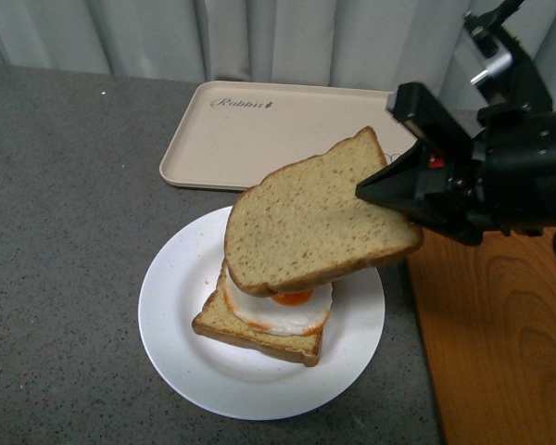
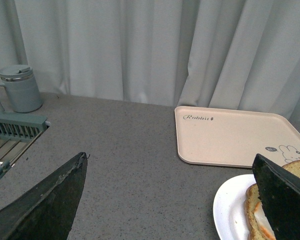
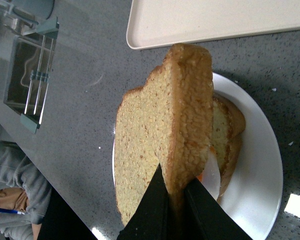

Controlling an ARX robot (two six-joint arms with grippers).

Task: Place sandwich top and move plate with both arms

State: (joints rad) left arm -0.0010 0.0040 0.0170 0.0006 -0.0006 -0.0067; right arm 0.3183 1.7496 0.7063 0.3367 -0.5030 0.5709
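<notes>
One sandwich top (image 1: 306, 218) held over a round white plate (image 1: 181, 315).
Spread wide, the left tool (image 2: 169, 156) hovers above speckled grey tabletop (image 1: 65, 232). The glossy plate carries egg-topped bread (image 1: 278, 320); the tan, dark-crusted slice hangs tilted above it, its edge pinched by the angular black right tool (image 1: 382, 192).

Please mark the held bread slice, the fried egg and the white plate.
held slice (image 1: 306, 218): front view, middle of its speckled face.
egg (image 1: 292, 298): front view, the yolk showing below the slice.
plate (image 1: 176, 306): front view, bare left part.
</notes>
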